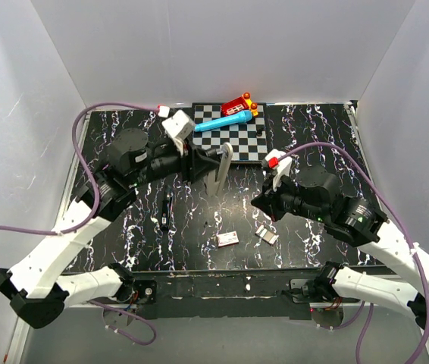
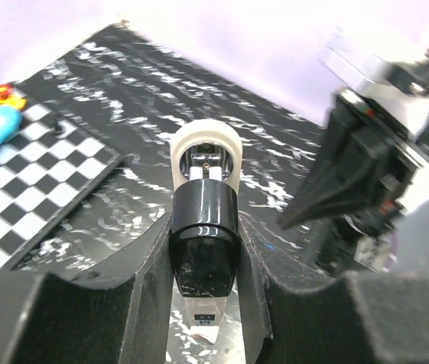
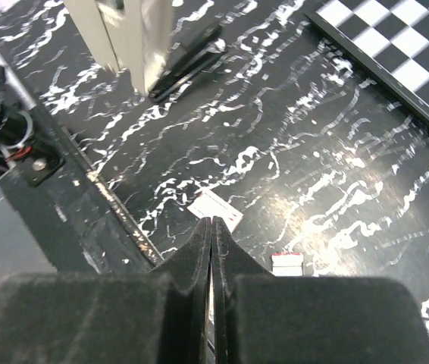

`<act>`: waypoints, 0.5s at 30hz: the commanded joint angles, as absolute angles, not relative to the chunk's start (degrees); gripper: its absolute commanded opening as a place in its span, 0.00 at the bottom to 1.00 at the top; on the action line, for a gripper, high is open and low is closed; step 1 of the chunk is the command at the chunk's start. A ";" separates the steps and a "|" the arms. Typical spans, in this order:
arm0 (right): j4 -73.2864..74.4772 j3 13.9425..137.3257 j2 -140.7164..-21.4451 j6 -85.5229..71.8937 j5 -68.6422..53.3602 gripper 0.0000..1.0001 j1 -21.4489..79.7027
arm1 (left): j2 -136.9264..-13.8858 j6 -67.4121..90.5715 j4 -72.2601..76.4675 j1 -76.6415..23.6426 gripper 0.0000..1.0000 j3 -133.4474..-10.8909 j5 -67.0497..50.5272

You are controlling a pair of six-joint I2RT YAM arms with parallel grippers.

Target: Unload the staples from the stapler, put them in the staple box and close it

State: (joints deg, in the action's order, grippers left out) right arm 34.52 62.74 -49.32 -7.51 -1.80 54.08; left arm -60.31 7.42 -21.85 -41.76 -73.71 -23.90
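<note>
My left gripper [image 1: 199, 164] is shut on the dark body of the stapler [image 1: 222, 171] and holds it above the table. The stapler's silvery strip hangs down, nearly upright, over the table's middle. In the left wrist view the glossy black body [image 2: 203, 243] sits clamped between my fingers, with a pale rounded end beyond it. The silvery strip also shows at the top of the right wrist view [image 3: 127, 38]. My right gripper [image 1: 260, 203] is shut, high over the table to the right of the stapler, and its fingertips [image 3: 203, 239] are pressed together.
A thin black stick [image 1: 167, 211] lies left of centre. A small pink-and-white box [image 1: 228, 239] and a small white-and-red piece [image 1: 267, 235] lie near the front edge, well below my right gripper. A checkered board [image 1: 254, 144] at the back holds a blue tube and a red toy.
</note>
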 commanded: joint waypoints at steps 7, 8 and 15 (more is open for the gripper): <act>30.06 59.24 -52.03 -14.94 10.20 0.01 52.56 | -75.57 7.64 -32.51 -32.19 0.00 -92.10 0.88; 29.80 58.98 -52.64 -15.29 10.11 0.01 52.56 | -77.33 8.17 -33.30 -29.99 0.00 -93.41 0.27; 26.99 56.61 -57.38 -17.66 7.65 0.01 52.56 | -92.87 8.44 -41.92 -20.75 0.00 -106.25 -2.63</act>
State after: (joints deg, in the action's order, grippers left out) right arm 31.27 57.63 -55.59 -15.53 7.92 52.66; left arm -88.38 7.68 -38.72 -23.88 -99.59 -2.74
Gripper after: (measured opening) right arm 0.022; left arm 0.313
